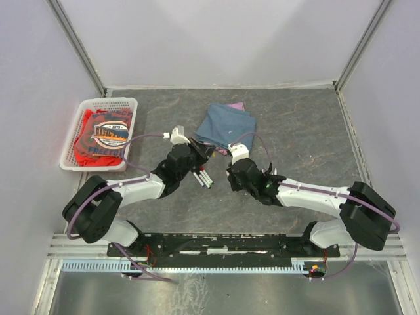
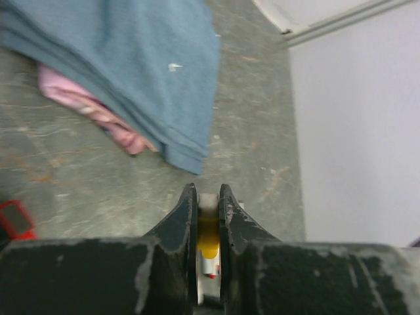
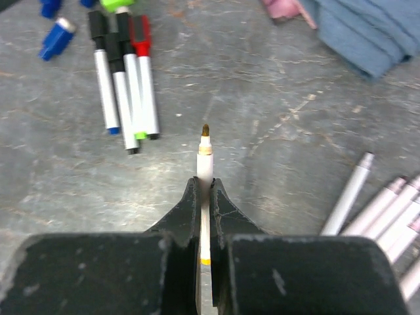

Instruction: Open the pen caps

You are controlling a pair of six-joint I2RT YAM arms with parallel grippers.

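Your left gripper (image 2: 207, 197) clamped narrowly on a yellow cap (image 2: 209, 237), your right gripper (image 3: 205, 190) pinched tight around an uncapped pen (image 3: 205, 157), tip bare, capped pens (image 3: 128, 85) lying beyond, blue cloth (image 3: 367, 33) nearby.

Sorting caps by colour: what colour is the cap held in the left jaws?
Yellow; the cap shows best in the left wrist view.

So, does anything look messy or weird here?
A little. Loose blue caps lie scattered beside the capped pens, and a pink cloth pokes out unevenly from under the folded blue cloth.
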